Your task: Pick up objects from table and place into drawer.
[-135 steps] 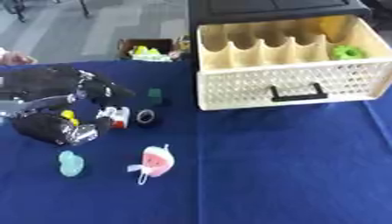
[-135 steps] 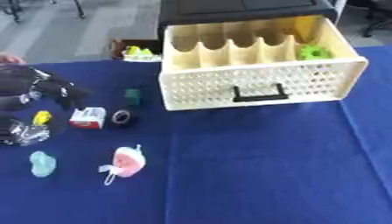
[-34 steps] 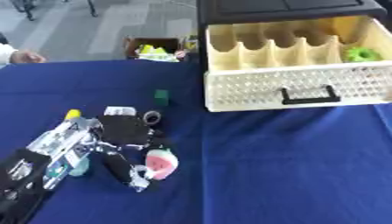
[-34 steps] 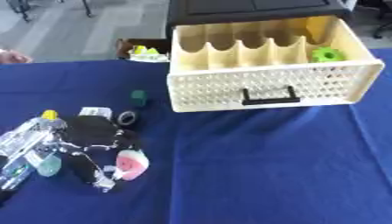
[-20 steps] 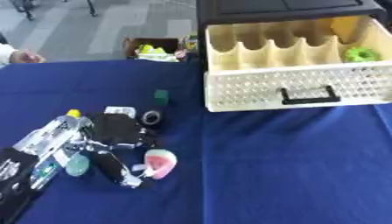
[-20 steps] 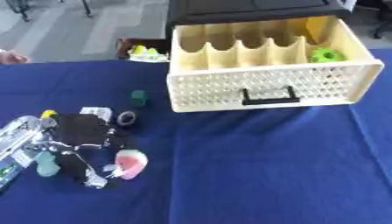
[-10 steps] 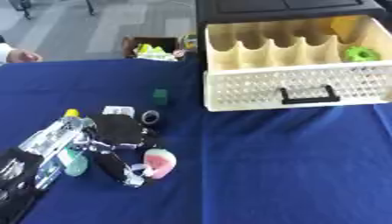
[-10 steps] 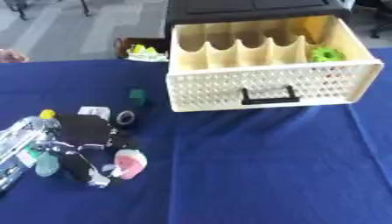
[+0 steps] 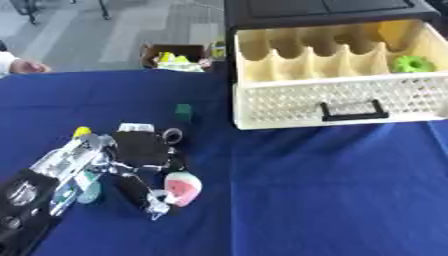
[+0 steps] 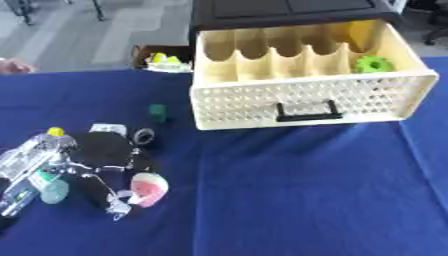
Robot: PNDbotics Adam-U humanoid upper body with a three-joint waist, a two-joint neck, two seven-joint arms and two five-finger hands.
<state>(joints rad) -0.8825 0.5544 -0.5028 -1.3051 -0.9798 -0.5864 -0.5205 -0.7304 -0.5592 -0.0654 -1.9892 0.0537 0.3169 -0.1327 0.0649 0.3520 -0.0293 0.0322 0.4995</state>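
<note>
The robot's left hand (image 9: 144, 155), which seconds ago rested nearer the table's left edge, has come down over the pink-and-white object (image 9: 182, 187) near the table's front-left corner, fingers curling beside but not yet closed on it, the drawer (image 9: 332, 107) waiting open.

One open cream drawer (image 10: 306, 100) is shown, with one green object (image 10: 374, 64) counted inside it. On the one blue table (image 10: 306, 200), one dark green block (image 10: 158, 111), one black ring (image 10: 143, 136), one pink-and-white object (image 10: 149, 189), one teal object (image 10: 52, 191) and one yellow piece (image 10: 55, 131) are counted.
</note>
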